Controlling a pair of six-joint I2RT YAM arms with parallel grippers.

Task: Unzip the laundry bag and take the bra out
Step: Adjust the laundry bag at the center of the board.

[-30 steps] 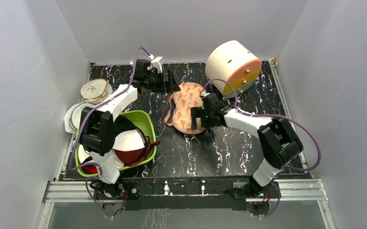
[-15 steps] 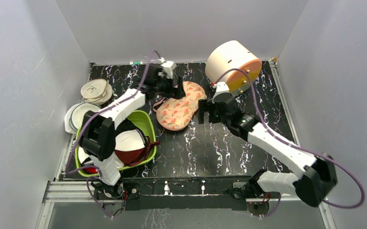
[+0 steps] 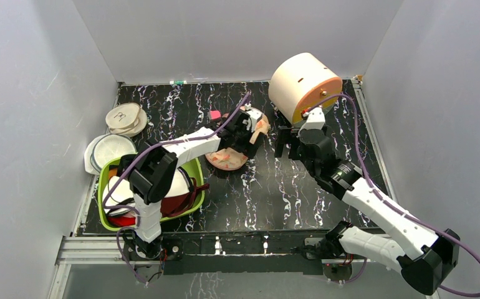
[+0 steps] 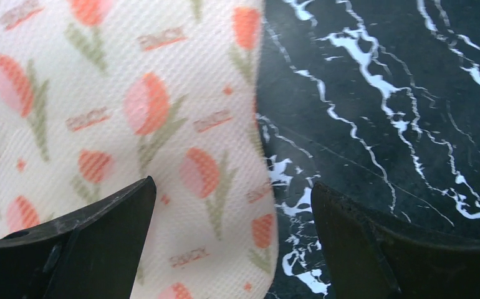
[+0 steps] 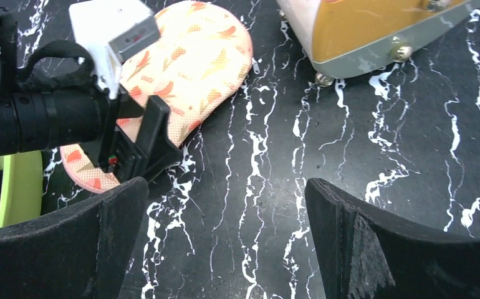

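The laundry bag (image 3: pixel 224 159) is a peach pouch with tulip prints, lying flat mid-table, its middle hidden under my left wrist. It fills the left of the left wrist view (image 4: pixel 131 112) and shows in the right wrist view (image 5: pixel 194 56). My left gripper (image 3: pixel 246 138) is open just above the pouch, its jaws astride the pouch's right edge (image 4: pixel 234 249). My right gripper (image 3: pixel 289 142) is open and empty over bare table to the right of the pouch (image 5: pixel 225 243). I cannot see a zipper pull. The bra is hidden.
A lime-green basin (image 3: pixel 191 163) at the front left holds white, dark red and black garments. A cream drum with an orange face (image 3: pixel 303 84) lies on its side at the back right, also in the right wrist view (image 5: pixel 381 25). White lids (image 3: pixel 124 118) sit at the far left.
My left arm swung from the back of the table down over the pouch. My right gripper left the pouch and moved right and back. The pouch shifted slightly left.
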